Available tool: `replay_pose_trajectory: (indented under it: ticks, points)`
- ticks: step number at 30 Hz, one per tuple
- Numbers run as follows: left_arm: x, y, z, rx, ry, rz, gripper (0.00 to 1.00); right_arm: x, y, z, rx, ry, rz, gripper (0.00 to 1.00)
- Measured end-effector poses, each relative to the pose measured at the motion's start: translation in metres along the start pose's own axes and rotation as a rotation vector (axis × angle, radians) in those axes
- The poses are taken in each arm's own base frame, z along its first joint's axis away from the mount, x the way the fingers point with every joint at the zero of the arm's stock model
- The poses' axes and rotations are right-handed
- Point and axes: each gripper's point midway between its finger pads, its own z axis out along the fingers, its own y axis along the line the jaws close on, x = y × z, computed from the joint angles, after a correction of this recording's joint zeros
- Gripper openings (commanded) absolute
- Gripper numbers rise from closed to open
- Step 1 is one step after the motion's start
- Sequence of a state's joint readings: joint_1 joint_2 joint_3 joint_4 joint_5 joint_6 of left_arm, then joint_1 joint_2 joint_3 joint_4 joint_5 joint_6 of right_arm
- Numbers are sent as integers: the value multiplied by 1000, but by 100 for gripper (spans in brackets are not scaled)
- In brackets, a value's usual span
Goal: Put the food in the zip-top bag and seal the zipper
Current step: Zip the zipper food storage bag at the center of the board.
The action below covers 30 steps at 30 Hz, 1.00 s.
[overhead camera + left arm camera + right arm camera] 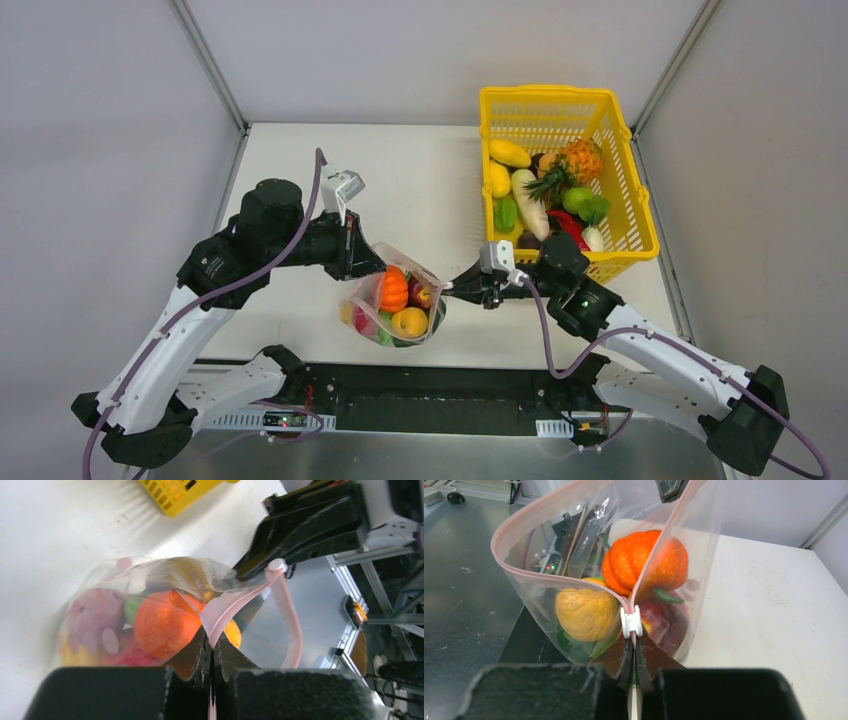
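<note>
The clear zip-top bag (398,300) hangs between my two grippers above the table's near edge, its mouth gaping open. Inside lie an orange toy pumpkin (394,289), a yellow fruit (409,322), a red piece (422,294) and green pieces. My left gripper (375,262) is shut on the left end of the pink zipper strip (235,602). My right gripper (452,287) is shut on the strip's right end, just behind the white slider (631,622). The pumpkin (644,562) and yellow fruit (586,614) show through the bag in the right wrist view.
A yellow lattice basket (620,150) stands at the back right with more toy food: yellow fruits, a pineapple (575,160), a white radish, green and red pieces. The metal bench edge (400,440) runs below the bag.
</note>
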State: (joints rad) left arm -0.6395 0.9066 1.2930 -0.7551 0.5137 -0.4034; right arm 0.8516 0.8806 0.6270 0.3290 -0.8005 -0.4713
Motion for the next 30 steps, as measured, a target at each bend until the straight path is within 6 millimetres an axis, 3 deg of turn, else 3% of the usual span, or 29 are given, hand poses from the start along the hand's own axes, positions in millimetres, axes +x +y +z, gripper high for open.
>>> replay_pose_trajectory:
  ticks: [4,7,10,13,16,18,22,24,30]
  points:
    - [9,19,-6,-108,32,11,5,-6,-9,-3,63,-4,17,0]
    - [17,34,-16,-212,82,25,19,-13,-19,-4,113,14,47,0]
    - [22,48,-25,-299,129,39,39,-23,-29,-2,145,32,70,0]
    - [32,61,-30,-369,196,42,53,-21,-34,1,157,56,101,0]
    - [39,68,-33,-410,251,47,59,-15,-36,3,163,78,137,0]
    - [40,69,-38,-425,259,54,50,-14,-39,3,177,86,152,0]
    - [38,69,-50,-448,237,78,12,-17,-44,3,200,86,162,0]
    - [40,70,-58,-470,235,87,0,-17,-47,3,212,88,167,0]
    - [37,72,-74,-513,229,110,0,-16,-51,1,235,94,176,0]
